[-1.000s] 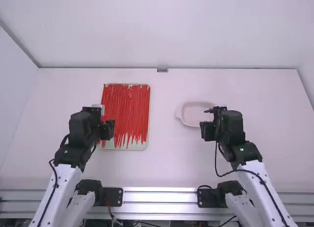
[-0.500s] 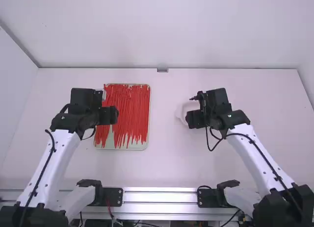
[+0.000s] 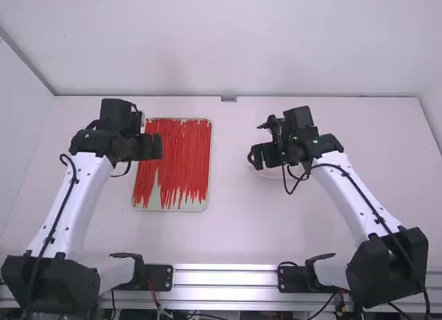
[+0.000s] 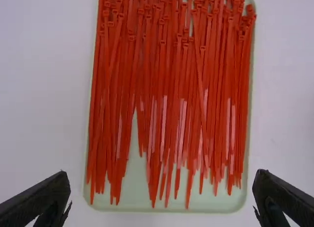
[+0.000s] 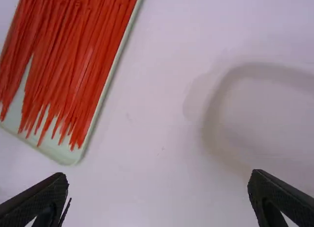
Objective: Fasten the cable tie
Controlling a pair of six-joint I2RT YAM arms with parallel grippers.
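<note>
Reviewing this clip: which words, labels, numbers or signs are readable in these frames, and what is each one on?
None can be read.
The red cable ties, their pale tray, the white dish and the white table carry no visible print.
The small grey fitting at the table's far edge is too small to tell.

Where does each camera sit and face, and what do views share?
High view: above, behind the arms, facing down onto the table; both arms, left gripper, right gripper.
Left wrist view: left wrist, facing down at the cable ties; own open fingers.
Right wrist view: right wrist, facing down at the white dish; own open fingers.
Shared: the cable ties.
</note>
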